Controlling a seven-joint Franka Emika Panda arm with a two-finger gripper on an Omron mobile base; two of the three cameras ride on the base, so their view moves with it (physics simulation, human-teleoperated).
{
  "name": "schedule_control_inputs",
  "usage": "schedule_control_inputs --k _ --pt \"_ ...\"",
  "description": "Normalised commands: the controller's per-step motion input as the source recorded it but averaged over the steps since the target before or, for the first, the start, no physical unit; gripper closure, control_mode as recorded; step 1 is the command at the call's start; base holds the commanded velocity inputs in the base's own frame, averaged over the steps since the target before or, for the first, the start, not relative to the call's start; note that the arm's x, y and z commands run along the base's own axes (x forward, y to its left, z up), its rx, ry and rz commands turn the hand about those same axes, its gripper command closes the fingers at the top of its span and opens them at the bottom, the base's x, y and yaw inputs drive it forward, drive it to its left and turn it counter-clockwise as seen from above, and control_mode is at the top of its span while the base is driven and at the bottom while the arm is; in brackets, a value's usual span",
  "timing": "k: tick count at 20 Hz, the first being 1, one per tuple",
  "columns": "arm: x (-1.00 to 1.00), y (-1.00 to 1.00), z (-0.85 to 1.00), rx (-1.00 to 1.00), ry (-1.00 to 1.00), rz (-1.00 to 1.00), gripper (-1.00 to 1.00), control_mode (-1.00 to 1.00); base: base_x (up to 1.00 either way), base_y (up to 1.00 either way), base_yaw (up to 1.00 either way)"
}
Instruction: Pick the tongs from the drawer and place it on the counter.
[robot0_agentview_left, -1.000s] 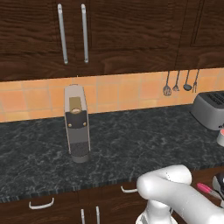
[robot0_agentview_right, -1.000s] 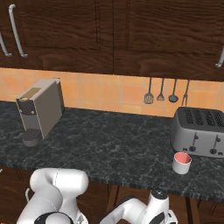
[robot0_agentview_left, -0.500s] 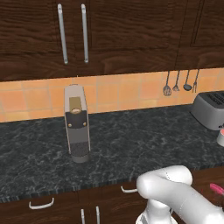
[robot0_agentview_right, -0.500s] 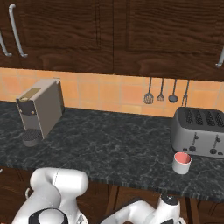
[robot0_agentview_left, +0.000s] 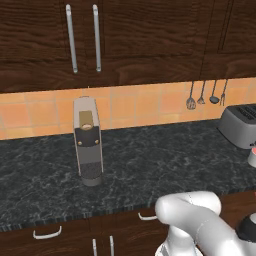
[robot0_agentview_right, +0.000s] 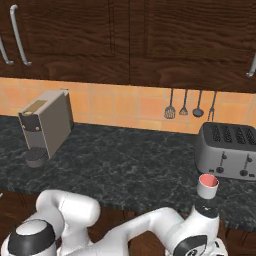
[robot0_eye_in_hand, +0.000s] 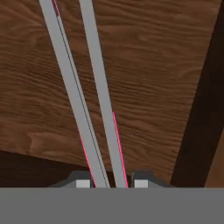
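Note:
The tongs (robot0_eye_in_hand: 104, 109) are held up in front of wood in the hand view. They show as two long grey arms with thin magenta edges, running from the top left down to the fingertips. My gripper (robot0_eye_in_hand: 112, 183) holds them up, and its two dark fingertips (robot0_eye_in_hand: 83, 182) press against the outer sides of both arms, so it is shut on the tongs. The counter (robot0_agentview_left: 150, 160) (robot0_agentview_right: 125, 165) is a broad black speckled top, above and behind my arm.
A dark strip runs well off to the right of the tongs. On the counter stand a coffee machine (robot0_agentview_left: 88, 142) (robot0_agentview_right: 47, 125), a toaster (robot0_agentview_right: 227, 150) (robot0_agentview_left: 240, 125) and a pink cup (robot0_agentview_right: 207, 186). Small utensils (robot0_agentview_right: 190, 105) hang on the orange tiles.
My arm has swung right and higher at the counter's front edge. The pink tongs tip, visible beside it a second ago, is now out of view to the right.

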Motion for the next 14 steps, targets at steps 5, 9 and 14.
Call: schedule_control_inputs --k 5,9,14 --pt "0.58 0.63 0.81 0.04 -0.03 0.00 1.00 -1.00 0.00 0.00 0.00" --pt "0.93 0.66 0.57 0.07 0.00 0.04 1.00 -1.00 0.00 0.00 0.00" --pt "1.00 0.65 0.11 0.05 0.00 0.09 1.00 -1.00 0.00 0.00 0.00"
